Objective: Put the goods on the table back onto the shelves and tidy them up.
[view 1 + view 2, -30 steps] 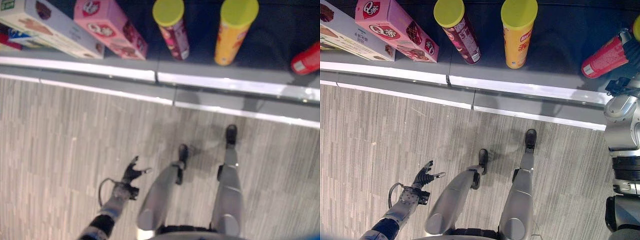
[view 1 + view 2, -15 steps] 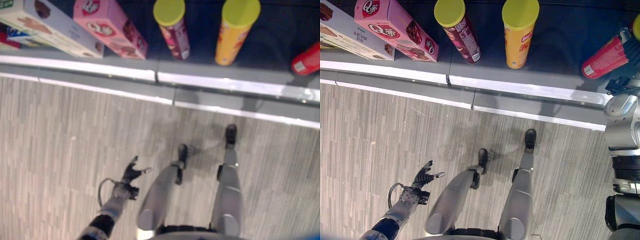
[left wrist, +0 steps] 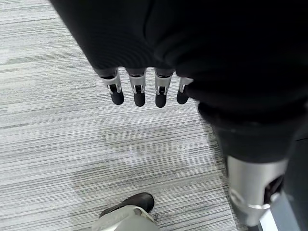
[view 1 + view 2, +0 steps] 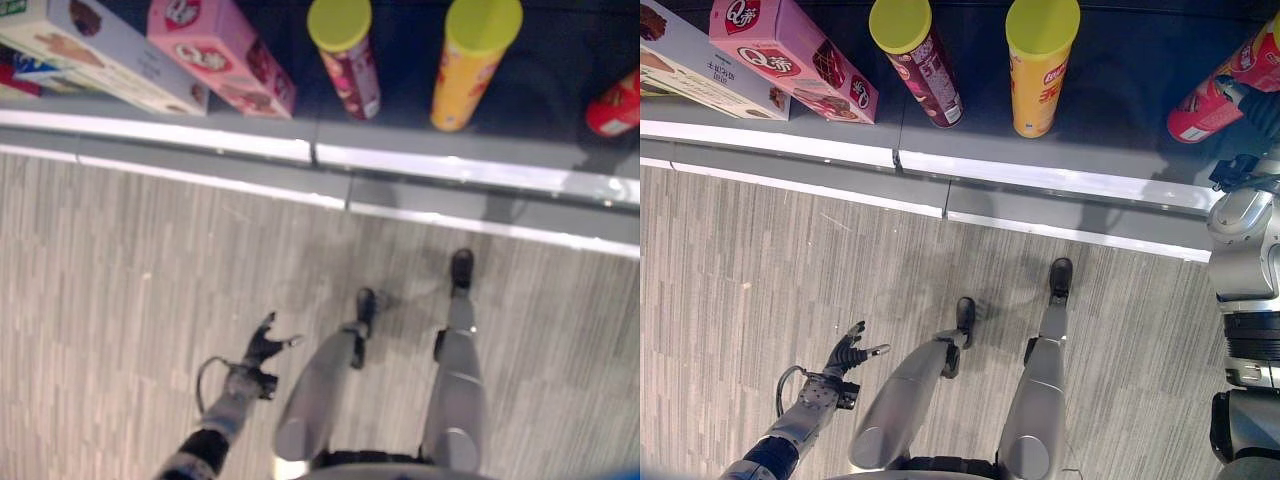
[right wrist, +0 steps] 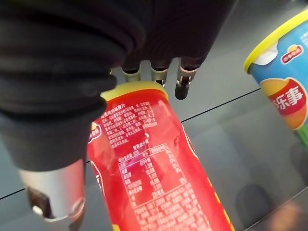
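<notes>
One can in play. Being let go by right hand [image 5: 182,83]: red can [image 5: 154,173], with fingers still at its yellow-lidded end, but open rather than closed on it. Seen at far right of shelf [image 4: 1110,110] in the right eye view, standing upright on its base, lid end up under the hand.

Compared with half a second ago: can in much the same place, slightly more upright, right hand's fingers now opened. Reads as the can stood upright, now being released. No change anywhere else.

Just beside it in the right wrist view: blue can [image 5: 284,91], upright, apart from the red one but close. Worth watching for a knock as the hand draws away.

Further left along the shelf: yellow can [image 4: 1040,70] and maroon can [image 4: 925,65], both standing, well apart from the hand. Beyond those, pink box [image 4: 790,60] and pale box [image 4: 690,60], lying at an angle, probably wanting straightening later.

Hanging low over the floor [image 4: 740,300]: left hand [image 4: 847,350], fingers relaxed and open, holding nothing, idle.

Meaning for task: placing step close to done for this can; remaining, by judgement, drawing the open hand away from it, then tidying the row.
</notes>
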You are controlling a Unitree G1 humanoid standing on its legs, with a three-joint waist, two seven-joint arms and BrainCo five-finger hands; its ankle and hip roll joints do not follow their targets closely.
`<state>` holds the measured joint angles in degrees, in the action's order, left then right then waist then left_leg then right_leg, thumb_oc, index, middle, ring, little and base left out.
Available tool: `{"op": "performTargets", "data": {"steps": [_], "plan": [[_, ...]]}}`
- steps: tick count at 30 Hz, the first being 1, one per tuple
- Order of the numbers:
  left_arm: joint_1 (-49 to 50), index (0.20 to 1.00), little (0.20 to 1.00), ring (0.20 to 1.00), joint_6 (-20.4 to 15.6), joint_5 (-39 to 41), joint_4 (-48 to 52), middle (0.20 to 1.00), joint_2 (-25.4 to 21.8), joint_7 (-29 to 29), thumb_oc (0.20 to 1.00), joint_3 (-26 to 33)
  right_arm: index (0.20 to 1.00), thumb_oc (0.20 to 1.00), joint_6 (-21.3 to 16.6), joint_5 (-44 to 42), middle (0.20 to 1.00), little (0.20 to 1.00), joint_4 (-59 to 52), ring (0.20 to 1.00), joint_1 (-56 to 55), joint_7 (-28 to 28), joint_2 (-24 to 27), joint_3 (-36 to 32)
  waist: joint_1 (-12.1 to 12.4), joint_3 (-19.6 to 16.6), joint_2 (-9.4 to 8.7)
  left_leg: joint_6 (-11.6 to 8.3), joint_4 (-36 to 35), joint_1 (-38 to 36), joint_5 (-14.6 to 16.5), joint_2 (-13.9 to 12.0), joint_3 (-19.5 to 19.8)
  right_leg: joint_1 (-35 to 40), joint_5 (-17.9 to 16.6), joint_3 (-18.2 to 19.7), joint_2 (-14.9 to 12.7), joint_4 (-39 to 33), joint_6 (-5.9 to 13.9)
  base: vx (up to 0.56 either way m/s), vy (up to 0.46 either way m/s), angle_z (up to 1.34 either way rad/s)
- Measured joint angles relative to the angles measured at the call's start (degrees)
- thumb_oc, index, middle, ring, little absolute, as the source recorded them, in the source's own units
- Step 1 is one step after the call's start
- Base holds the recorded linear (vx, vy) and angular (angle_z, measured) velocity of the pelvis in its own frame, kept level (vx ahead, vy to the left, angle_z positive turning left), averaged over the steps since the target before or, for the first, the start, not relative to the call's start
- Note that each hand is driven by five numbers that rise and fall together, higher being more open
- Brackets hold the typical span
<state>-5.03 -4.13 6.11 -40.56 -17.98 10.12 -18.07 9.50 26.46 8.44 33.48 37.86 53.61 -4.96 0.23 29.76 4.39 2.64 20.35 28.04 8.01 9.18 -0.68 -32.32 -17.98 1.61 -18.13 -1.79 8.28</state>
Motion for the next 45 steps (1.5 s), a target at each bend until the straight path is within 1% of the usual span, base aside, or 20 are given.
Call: {"op": "performTargets", "data": {"steps": [6,9,13,15,16,18,19,23,24,25,26,27,29,31,37,42,45], "plan": [[-0.03,1.0,1.0,1.0,0.24,-0.01,-0.64,1.0,0.16,0.53,1.0,0.0,1.0,1.0,-0.02,-0.01,1.0,1.0,-0.18,1.0,-0.02,0.01,-0.09,-0.01,-0.01,0.0,0.0,0.0,0.0,-0.01,0.0,-0.01,0.01,0.02,0.0,-0.03,0.0,0.0,0.0,0.0,0.0,0.0],[-0.03,1.0,1.0,1.0,0.29,-0.02,-0.81,1.0,0.28,0.89,1.0,0.0,1.0,1.0,-0.07,-0.04,1.0,1.0,-2.76,1.0,-0.17,0.11,-1.23,-0.24,-0.12,0.0,0.0,0.0,0.0,-0.02,0.0,-0.02,0.02,0.03,0.0,-0.04,0.01,0.0,0.0,0.0,0.0,0.0],[-0.12,1.0,1.0,1.0,0.56,-0.03,-1.19,1.0,0.55,1.01,1.0,0.02,1.0,1.0,-1.38,-0.11,1.0,1.0,-9.36,1.0,-2.31,0.78,-4.31,-1.19,-0.37,0.0,-0.01,0.0,-0.01,-0.01,0.0,-0.01,0.04,0.05,0.01,-0.1,-0.02,-0.02,-0.01,0.0,0.0,0.0],[-0.11,1.0,1.0,1.0,0.63,-0.02,-1.39,1.0,0.68,1.11,1.0,0.07,1.0,1.0,-1.82,-0.12,1.0,1.0,-12.82,1.0,-4.08,1.37,-6.97,-3.73,-0.42,0.03,-0.06,0.0,-0.01,0.01,0.0,-0.01,0.07,0.04,0.06,-0.14,-0.02,-0.01,-0.09,0.0,0.0,0.0],[-0.12,1.0,1.0,1.0,0.64,-0.02,-1.75,1.0,0.94,1.2,1.0,0.09,1.0,1.0,-2.63,-0.13,1.0,1.0,-14.39,1.0,-5.14,2.14,-8.42,-5.04,-0.64,0.06,-0.1,0.0,-0.02,0.01,0.0,0.02,0.04,0.04,0.08,-0.13,-0.06,-0.02,-0.11,0.0,0.0,0.0],[-0.13,1.0,1.0,1.0,0.71,-0.03,-2.4,1.0,1.23,1.59,1.0,0.09,1.0,1.0,-3.09,-0.37,1.0,1.0,-15.51,1.0,-5.83,2.93,-9.34,-5.5,-1.28,0.13,-0.22,-0.01,-0.01,0.08,0.0,0.05,0.03,0.0,0.11,-0.13,-0.11,-0.03,-0.12,0.0,0.0,0.0],[-0.15,1.0,1.0,1.0,0.89,-0.03,-2.67,1.0,1.37,1.88,1.0,0.13,1.0,1.0,-3.77,-0.66,1.0,1.0,-17.13,1.0,-6.78,3.24,-11.09,-6.87,-1.45,0.23,-0.4,-0.01,-0.02,0.12,0.0,0.03,0.05,-0.03,0.12,-0.16,-0.09,-0.05,-0.13,0.0,0.0,0.0],[-0.16,1.0,1.0,1.0,1.38,-0.03,-3.0,1.0,2.04,2.56,1.0,0.11,1.0,1.0,-5.22,-1.22,1.0,1.0,-19.11,1.0,-8.96,4.47,-14.69,-8.79,-2.23,0.47,-0.81,-0.02,-0.01,0.24,0.01,-0.03,0.01,-0.15,0.12,-0.13,-0.03,-0.07,-0.13,0.0,0.0,0.0],[-0.14,1.0,1.0,1.0,1.49,-0.02,-3.25,1.0,2.56,3.02,1.0,0.11,1.0,1.0,-5.53,-2.99,1.0,1.0,-20.5,1.0,-10.35,5.05,-17.23,-9.75,-2.47,0.47,-0.83,-0.02,-0.03,0.25,0.01,-0.04,0.01,-0.17,0.14,-0.13,-0.02,-0.09,-0.11,0.0,0.0,0.0],[-0.15,1.0,1.0,1.0,1.53,-0.02,-3.32,1.0,2.71,3.09,1.0,0.08,1.0,1.0,-5.68,-3.13,1.0,1.0,-20.78,1.0,-10.84,5.21,-18.07,-9.86,-2.65,0.47,-0.84,-0.02,-0.03,0.3,0.02,-0.06,-0.03,-0.23,0.16,-0.12,-0.01,-0.1,-0.09,0.03,-0.013,-0.01],[-0.14,1.0,1.0,1.0,1.54,-0.01,-3.35,1.0,2.8,3.29,1.0,0.08,1.0,1.0,-7.34,-4.77,1.0,1.0,-21.28,1.0,-12.11,5.26,-20.19,-10.38,-2.89,0.46,-0.89,-0.04,-0.01,0.44,0.02,-0.06,0.01,-0.33,0.18,-0.13,0.0,-0.1,-0.07,0.0,0.0,0.0],[-0.14,1.0,1.0,1.0,1.52,-0.01,-3.34,1.0,2.83,3.32,1.0,0.06,1.0,1.0,-7.95,-5.58,1.0,1.0,-21.67,1.0,-13.31,5.23,-21.37,-10.6,-3.08,0.46,-0.89,-0.11,0.0,0.55,0.07,-0.14,-0.02,-0.49,0.23,-0.15,0.06,-0.1,-0.02,0.01,-0.01,-0.04],[-0.14,1.0,1.0,1.0,1.53,0.0,-3.37,1.0,2.84,3.41,1.0,0.22,1.0,1.0,-11.77,-11.72,1.0,1.0,-22.49,1.0,-16.24,3.95,-25.7,-11.08,-3.23,0.5,-1.19,-0.26,0.07,1.1,0.15,-0.29,-0.19,-1.17,0.34,0.11,0.28,0.04,0.04,0.01,-0.022,-0.06],[-0.1,1.0,1.0,1.0,1.58,0.0,-3.65,1.0,2.84,3.34,1.0,0.43,1.0,1.0,-14.34,-17.65,1.0,1.0,-21.39,1.0,-19.31,1.33,-27.6,-10.69,-3.41,0.55,-1.53,-0.34,0.03,1.32,0.21,-0.43,-0.51,-1.69,0.21,0.53,0.47,0.14,-0.11,0.01,-0.019,-0.08],[-0.11,1.0,1.0,1.0,1.58,0.0,-4.32,1.0,2.37,3.31,1.0,0.72,1.0,1.0,-15.6,-24.67,1.0,1.0,-17.78,1.0,-24.01,-3.54,-28.51,-7.15,-4.78,0.74,-2.31,-0.66,0.05,1.76,0.4,-1.16,-0.86,-2.3,0.2,0.66,1.08,0.17,-0.13,0.0,-0.014,-0.04],[-0.11,1.0,1.0,1.0,1.45,0.0,-4.36,1.0,2.3,3.3,1.0,0.7,1.0,1.0,-16.01,-25.49,1.0,1.0,-15.5,1.0,-24.37,-4.39,-28.66,-6.73,-4.76,0.74,-2.33,-0.8,0.02,1.87,0.46,-1.61,-0.88,-2.5,0.3,0.65,1.58,0.17,-0.21,0.0,-0.009,-0.01],[-0.11,1.0,1.0,1.0,1.35,0.0,-4.4,1.0,2.11,3.29,1.0,0.69,1.0,1.0,-16.24,-25.66,1.0,1.0,-13.06,1.0,-22.73,-4.36,-28.64,-6.67,-4.77,0.73,-2.36,-0.85,-0.01,1.95,0.44,-1.7,-0.95,-2.66,0.3,0.68,1.68,0.19,-0.23,0.0,0.0,0.0]]}}
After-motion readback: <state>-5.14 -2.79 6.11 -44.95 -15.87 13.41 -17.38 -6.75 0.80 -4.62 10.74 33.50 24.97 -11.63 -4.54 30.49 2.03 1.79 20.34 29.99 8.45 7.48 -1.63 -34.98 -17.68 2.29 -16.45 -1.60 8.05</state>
